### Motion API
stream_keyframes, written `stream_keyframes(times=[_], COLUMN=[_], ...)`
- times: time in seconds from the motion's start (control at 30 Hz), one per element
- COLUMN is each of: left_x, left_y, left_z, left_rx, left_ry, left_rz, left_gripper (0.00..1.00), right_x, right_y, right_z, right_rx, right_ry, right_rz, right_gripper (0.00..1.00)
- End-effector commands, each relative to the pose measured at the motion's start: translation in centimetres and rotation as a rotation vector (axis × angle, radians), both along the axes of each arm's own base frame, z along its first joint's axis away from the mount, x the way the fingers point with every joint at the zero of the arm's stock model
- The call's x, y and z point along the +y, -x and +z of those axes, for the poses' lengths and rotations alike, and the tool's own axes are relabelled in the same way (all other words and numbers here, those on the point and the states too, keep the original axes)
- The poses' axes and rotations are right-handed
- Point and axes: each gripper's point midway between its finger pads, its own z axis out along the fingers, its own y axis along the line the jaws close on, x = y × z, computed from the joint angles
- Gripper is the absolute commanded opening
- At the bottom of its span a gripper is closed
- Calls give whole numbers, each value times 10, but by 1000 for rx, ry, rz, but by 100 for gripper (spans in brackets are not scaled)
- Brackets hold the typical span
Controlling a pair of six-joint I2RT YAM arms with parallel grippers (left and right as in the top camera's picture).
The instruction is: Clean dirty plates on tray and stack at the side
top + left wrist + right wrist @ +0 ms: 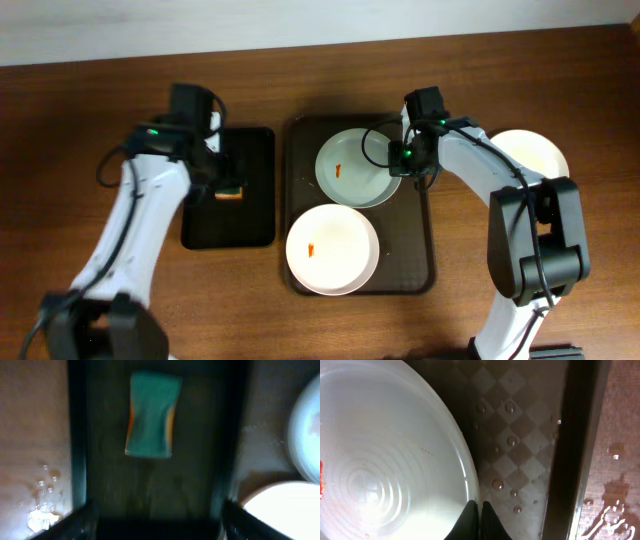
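The dark brown tray (420, 250) holds two plates. The upper pale-grey plate (350, 172) has an orange smear, and so does the lower white plate (335, 255). A third plate (535, 152) lies on the table to the right, partly behind the right arm. My right gripper (402, 160) is shut on the upper plate's right rim; the right wrist view shows the fingers (480, 512) pinching the plate (385, 450) edge. My left gripper (218, 168) is open above the sponge (229, 192). In the blurred left wrist view its fingers (157, 525) are spread below the green sponge (150, 415).
A smaller black tray (250, 215) holds the sponge at the left; it also shows in the left wrist view (200, 460). Water drops lie on the brown tray's checkered floor (520, 435) and on the wooden table (620, 460). The tray rim (577, 435) runs beside the gripper.
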Motion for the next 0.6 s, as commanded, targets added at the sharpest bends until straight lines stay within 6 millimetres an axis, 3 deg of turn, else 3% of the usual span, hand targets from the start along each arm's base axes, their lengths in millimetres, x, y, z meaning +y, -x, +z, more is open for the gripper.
stream_keyframes(times=[0.0, 0.03, 0.1, 0.23, 0.27, 0.3, 0.37, 0.43, 0.47, 0.53, 0.57], left_x=[17, 17, 16, 13, 14, 15, 15, 13, 12, 11, 12], left_y=[3, -1, -10, -19, -16, -12, -6, -3, -6, -16, -25], left_z=[-69, -90, -110, -152, -163, -166, -162, -139, -119, -92, -85], left_rx=[68, 74, 68, 96, 122, 140, 166, 184, 176, 134, 89], left_ry=[-93, -98, -97, -104, -109, -112, -114, -103, -102, -94, -103], left_rz=[70, 70, 71, 67, 67, 66, 65, 61, 62, 62, 68], left_gripper=[60, 50, 45, 23, 7, 0, 0, 0, 33, 59, 62], right_x=[-2, -2, -2, -2, -2, -2, -2, -2, -2, -2, -2], right_y=[-1, -1, -1, -1, 0, 0, 0, 0, 0, 1, 1], right_z=[-5, -5, -5, -5, -5, -5, -5, -5, -5, -5, -5], right_rx=[14, 14, 13, 16, 17, 16, 16, 16, 18, 23, 23], right_ry=[2, 2, 2, 2, 2, 2, 2, 2, 3, 4, 4], right_rz=[-44, -44, -44, -44, -44, -44, -43, -44, -43, -43, -43], right_gripper=[4, 4, 4, 4, 4, 4, 4, 4, 4, 4, 4])
